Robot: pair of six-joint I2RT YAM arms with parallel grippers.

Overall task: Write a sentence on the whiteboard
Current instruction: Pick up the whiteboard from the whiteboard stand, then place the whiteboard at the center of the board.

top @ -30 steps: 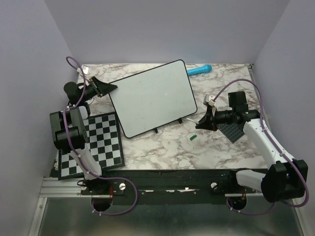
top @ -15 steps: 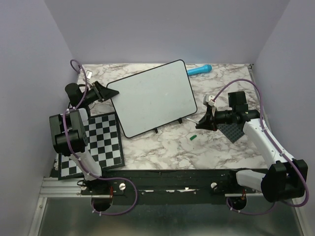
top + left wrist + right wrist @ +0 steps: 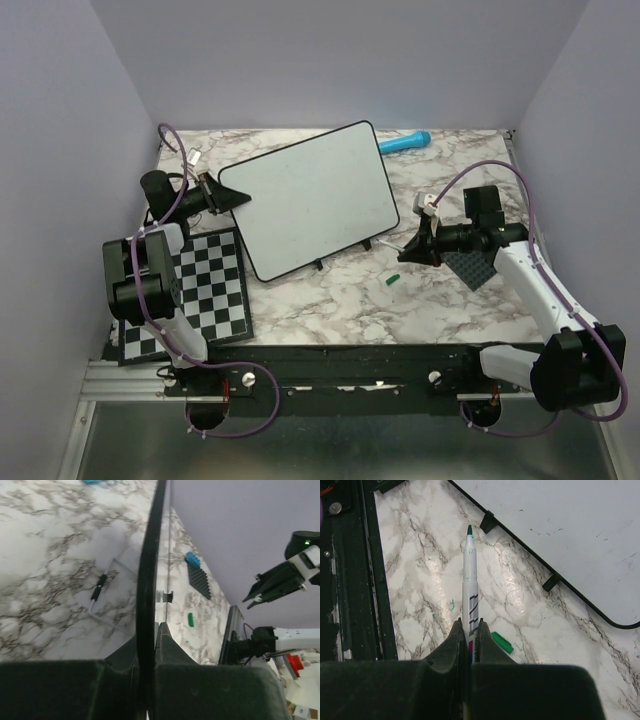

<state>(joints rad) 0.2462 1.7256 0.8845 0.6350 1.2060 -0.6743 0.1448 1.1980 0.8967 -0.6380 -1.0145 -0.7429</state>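
The marble table [image 3: 330, 300] carries 1 whiteboard [image 3: 310, 195], 1 checkerboard [image 3: 210, 290], 1 dark studded plate [image 3: 470, 265], 1 blue stick-shaped thing [image 3: 404, 143] and 1 green cap [image 3: 392, 280]. The whiteboard sits mid-table toward the back, its long axis slanting from near left to far right. Of the 2 hands, the left hand [image 3: 238, 198] pinches the whiteboard's left rim, and the right hand [image 3: 400, 245] is clamped on 1 marker [image 3: 470, 580], its green tip pointing toward the whiteboard's near edge.

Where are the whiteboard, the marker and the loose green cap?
whiteboard [image 3: 310, 195]: top external view, middle of its white face.
marker [image 3: 469, 575]: right wrist view, white barrel below the tip.
green cap [image 3: 500, 642]: right wrist view, middle of the cap.
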